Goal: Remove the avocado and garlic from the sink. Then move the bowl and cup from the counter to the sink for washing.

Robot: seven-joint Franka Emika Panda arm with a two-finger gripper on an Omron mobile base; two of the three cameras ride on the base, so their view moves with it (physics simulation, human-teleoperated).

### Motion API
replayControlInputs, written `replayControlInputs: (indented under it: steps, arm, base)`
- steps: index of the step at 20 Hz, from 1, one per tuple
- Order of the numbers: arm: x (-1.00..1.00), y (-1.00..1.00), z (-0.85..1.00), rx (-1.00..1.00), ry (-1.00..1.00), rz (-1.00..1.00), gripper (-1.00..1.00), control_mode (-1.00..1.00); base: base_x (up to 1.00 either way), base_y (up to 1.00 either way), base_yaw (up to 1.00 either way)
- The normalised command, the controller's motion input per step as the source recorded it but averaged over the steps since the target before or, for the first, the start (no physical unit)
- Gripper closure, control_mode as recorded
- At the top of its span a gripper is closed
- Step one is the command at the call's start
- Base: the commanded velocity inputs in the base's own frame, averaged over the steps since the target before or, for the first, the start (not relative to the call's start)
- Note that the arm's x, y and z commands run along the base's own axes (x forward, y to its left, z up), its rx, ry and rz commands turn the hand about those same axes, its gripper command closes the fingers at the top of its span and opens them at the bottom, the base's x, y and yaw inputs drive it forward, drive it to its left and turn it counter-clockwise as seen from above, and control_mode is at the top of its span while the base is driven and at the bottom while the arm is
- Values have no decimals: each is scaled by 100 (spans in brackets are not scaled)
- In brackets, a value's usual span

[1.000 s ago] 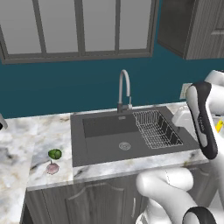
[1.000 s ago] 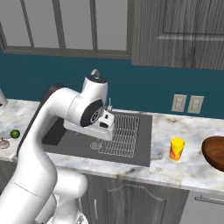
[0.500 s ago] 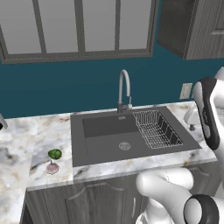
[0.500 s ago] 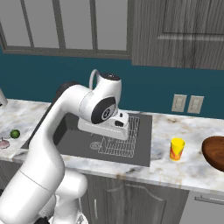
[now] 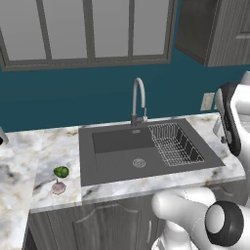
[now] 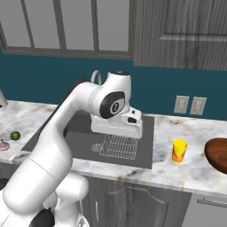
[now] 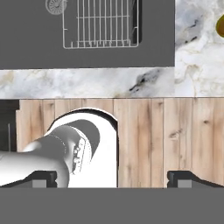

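The avocado [image 5: 61, 171] and garlic [image 5: 58, 187] already lie on the counter [image 5: 53, 146] left of the sink [image 5: 117, 161], whose basin holds just its wire rack [image 5: 175, 144]. Right of the sink, the cup [image 6: 179, 151] and bowl [image 6: 218, 153] wait, unmoved. The fingers [image 7: 113, 178] are spread wide, holding nothing, and nothing blocks the cup.

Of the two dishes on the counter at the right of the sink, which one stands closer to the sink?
The yellow cup. It stands on the marble between the sink and the brown bowl, which lies farther right at the picture's edge.
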Motion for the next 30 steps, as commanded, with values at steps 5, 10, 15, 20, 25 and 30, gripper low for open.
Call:
replayControlInputs:
  steps: [5, 10, 15, 20, 25, 30]
  arm:
    - [9, -41, 0, -1, 0, 0, -100, -100]
    - [11, -36, 0, 0, 0, 0, -100, -100]
    - [26, -25, 0, 0, 0, 0, -100, -100]
    - [32, -24, -4, 0, 0, 0, -100, -100]
    - [30, -23, -10, 0, 0, 0, -100, -100]
    - [23, -26, -17, 0, 0, 0, -100, -100]
  base:
    - [0, 0, 0]
    - [0, 0, 0]
    - [0, 0, 0]
    - [0, 0, 0]
    - [0, 0, 0]
    - [0, 0, 0]
